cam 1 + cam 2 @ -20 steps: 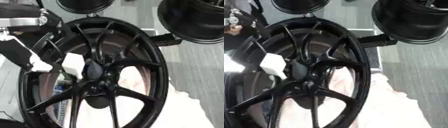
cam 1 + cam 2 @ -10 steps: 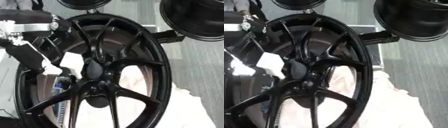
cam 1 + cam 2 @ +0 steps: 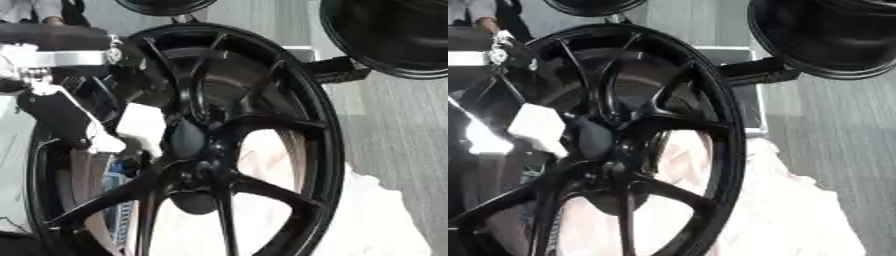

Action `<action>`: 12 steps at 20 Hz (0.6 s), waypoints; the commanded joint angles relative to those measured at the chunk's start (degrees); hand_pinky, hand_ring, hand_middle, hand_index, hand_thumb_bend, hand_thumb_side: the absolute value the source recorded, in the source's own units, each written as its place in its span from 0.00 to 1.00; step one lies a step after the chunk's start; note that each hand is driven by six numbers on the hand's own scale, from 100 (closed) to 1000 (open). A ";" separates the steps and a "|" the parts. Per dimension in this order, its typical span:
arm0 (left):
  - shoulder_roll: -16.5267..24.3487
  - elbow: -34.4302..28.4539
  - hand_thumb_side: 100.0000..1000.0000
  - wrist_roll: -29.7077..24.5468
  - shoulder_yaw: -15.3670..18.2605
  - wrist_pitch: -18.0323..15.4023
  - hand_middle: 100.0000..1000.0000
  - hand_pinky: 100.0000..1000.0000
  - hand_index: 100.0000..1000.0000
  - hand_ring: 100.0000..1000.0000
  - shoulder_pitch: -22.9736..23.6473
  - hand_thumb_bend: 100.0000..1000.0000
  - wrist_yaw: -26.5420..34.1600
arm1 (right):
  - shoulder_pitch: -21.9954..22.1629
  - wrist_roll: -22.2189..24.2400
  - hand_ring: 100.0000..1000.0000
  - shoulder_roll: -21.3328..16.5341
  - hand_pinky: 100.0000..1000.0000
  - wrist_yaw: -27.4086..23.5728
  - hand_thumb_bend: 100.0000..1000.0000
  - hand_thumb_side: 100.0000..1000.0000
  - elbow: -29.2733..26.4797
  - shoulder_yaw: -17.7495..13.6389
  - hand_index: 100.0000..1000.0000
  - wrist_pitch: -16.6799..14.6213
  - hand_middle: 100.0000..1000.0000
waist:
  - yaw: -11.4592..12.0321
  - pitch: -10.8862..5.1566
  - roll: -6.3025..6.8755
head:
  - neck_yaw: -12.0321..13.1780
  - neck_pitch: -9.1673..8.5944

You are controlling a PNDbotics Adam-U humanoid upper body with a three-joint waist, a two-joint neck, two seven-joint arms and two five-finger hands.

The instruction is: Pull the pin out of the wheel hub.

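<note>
My left hand (image 3: 66, 107) comes in from the left edge, black with a silver joint above it, and reaches in between the spokes toward the centre of the wheel hub (image 3: 188, 150); I cannot tell from here whether my fingers are open or closed, since the dark hand blends into the dark wheel. Right beside the hand, just left of the hub's centre, sits a pale, blocky white thing (image 3: 140, 127), which I take to be the head of the pin, though its shape is not clear enough to be sure, nor can I see whether I am already touching it. I judge this to be the reach-and-grasp step: the pin seems not yet out. The next move calls for closing round that white piece and drawing it straight back out along its own line, without catching the spokes on either side. The wheel itself is glossy black, many-spoked, lying face up above a white cloth (image 3: 798, 220) that spreads to the lower right. Further right, another black wheel (image 3: 394, 35) hangs in the upper corner. My right hand shows nowhere
</note>
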 commanded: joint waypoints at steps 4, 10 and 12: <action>0.62 -0.55 0.10 -1.78 0.18 1.02 0.63 0.73 0.79 0.64 -0.52 0.44 -0.67 | -0.35 -1.53 0.65 -0.48 0.59 -0.16 0.00 0.41 -0.40 -0.38 0.61 1.06 0.56 | -0.13 -1.05 0.02 | 0.50 -1.04; 0.18 -0.55 0.07 -2.44 -0.01 1.80 0.56 0.70 0.75 0.58 -0.45 0.41 -0.49 | -0.35 -1.69 0.65 -0.25 0.59 -0.24 0.00 0.41 -0.40 -0.43 0.61 0.95 0.56 | -0.23 -1.07 -0.06 | 0.70 -1.16; 0.17 -0.55 0.08 -2.69 -0.05 1.70 0.55 0.69 0.75 0.58 -0.41 0.42 -0.38 | -0.37 -1.85 0.65 -0.16 0.59 -0.35 0.00 0.41 -0.40 -0.45 0.61 0.97 0.56 | -0.20 -1.05 -0.06 | 0.73 -1.22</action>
